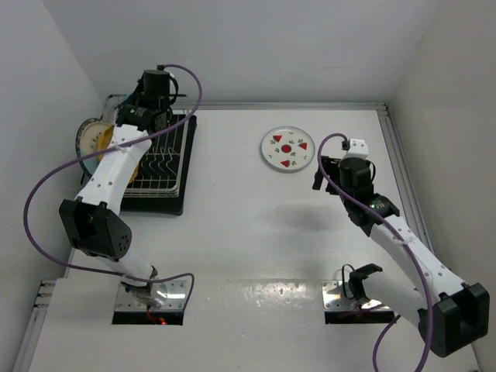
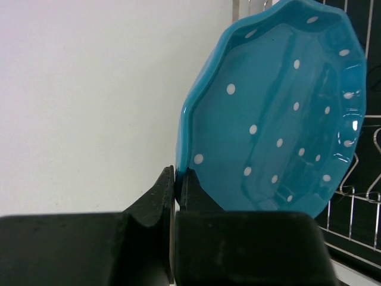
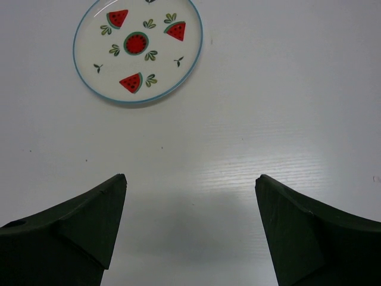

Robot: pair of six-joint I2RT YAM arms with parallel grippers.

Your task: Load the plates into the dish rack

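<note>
Plainly, the left gripper (image 2: 177,176) is pinched tight on the rim of the blue white-dotted plate (image 2: 280,119), its two black fingers pressed together with only the plate's edge between them. In the left wrist view the plate stands nearly on edge, its glossy inner face toward the camera, with the silver wires of the dish rack (image 2: 357,196) just behind its right side; whether it touches those wires I cannot tell. From above, the left arm reaches over the far left end of the rack (image 1: 167,167), which sits on its black drip tray (image 1: 155,203) against the left wall. A yellowish plate (image 1: 97,138) shows at the rack's left side, partly hidden by the arm, and its seating cannot be judged. The plate with red watermelon shapes (image 1: 287,149) lies flat on the white table (image 1: 248,232), well apart from the rack. The right gripper (image 3: 190,185) hangs above bare table just short of that plate (image 3: 138,47), fingers spread wide, nothing between them.
</note>
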